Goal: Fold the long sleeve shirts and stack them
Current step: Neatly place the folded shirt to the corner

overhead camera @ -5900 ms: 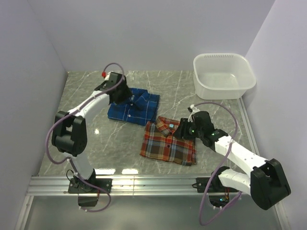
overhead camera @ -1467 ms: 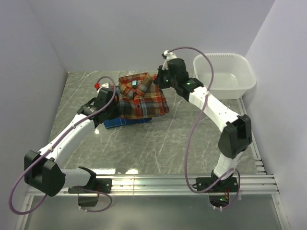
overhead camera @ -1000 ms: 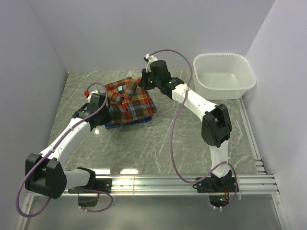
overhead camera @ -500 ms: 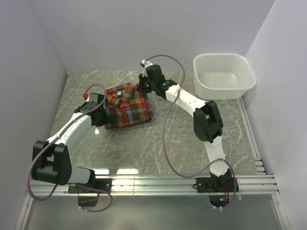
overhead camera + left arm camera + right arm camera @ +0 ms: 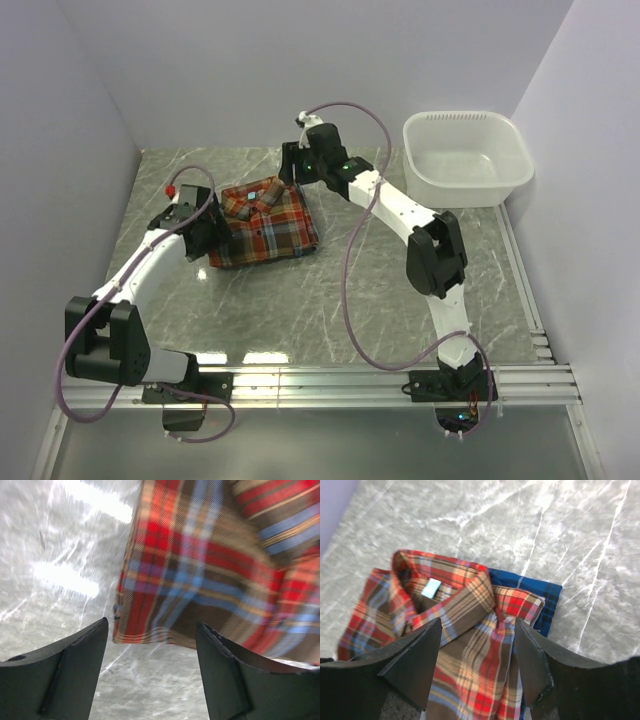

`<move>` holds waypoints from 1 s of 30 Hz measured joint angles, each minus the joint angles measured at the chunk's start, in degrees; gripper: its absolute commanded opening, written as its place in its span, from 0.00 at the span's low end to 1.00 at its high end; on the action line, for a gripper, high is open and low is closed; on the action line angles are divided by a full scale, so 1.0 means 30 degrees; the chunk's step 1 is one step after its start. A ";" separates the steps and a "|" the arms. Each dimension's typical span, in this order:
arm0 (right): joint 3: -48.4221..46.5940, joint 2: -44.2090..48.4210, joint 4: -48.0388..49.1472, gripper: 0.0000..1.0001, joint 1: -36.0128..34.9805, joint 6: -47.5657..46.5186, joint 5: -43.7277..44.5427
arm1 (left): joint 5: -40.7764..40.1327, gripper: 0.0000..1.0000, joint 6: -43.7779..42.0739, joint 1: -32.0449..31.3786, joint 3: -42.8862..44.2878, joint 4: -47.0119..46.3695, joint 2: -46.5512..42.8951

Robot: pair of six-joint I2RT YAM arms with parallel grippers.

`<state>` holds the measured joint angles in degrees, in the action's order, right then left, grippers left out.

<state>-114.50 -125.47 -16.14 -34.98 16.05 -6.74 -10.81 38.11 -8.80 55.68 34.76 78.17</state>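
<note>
The folded red-orange plaid shirt [image 5: 265,220] lies on top of the blue plaid shirt, at the back left of the table. Only a strip of the blue shirt [image 5: 545,600] shows past the red shirt's collar corner in the right wrist view. My left gripper [image 5: 207,243] is open and empty just off the red shirt's left edge [image 5: 150,635]. My right gripper [image 5: 292,177] is open and empty above the collar end of the red shirt [image 5: 470,625].
A white plastic tub [image 5: 466,157] stands at the back right. Grey marble tabletop [image 5: 330,300] spreads in front of the stack. Lilac walls close in the left, back and right sides.
Both arms carried the red shirt leftward and set it down on the blue shirt. Both grippers have let go and drawn back a little.
</note>
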 measured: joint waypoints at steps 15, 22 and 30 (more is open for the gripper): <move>0.4852 0.3089 0.3883 0.46 0.0109 0.4510 -0.2346 | 0.1348 0.60 0.0969 0.0801 0.2295 -0.2623 0.2382; 0.7096 -0.0073 0.6054 0.45 0.0911 0.6652 -0.3519 | 0.2069 0.70 0.2565 0.1814 0.1035 -0.4007 0.4095; 0.8451 0.1333 0.5428 0.68 0.2259 0.6076 -0.3337 | 0.2025 0.99 0.4488 0.2120 0.0597 -0.4233 0.1596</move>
<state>-89.14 -121.47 0.14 -28.21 34.28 -16.75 -4.73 51.57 -2.44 57.47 22.06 82.96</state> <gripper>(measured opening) 0.599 0.978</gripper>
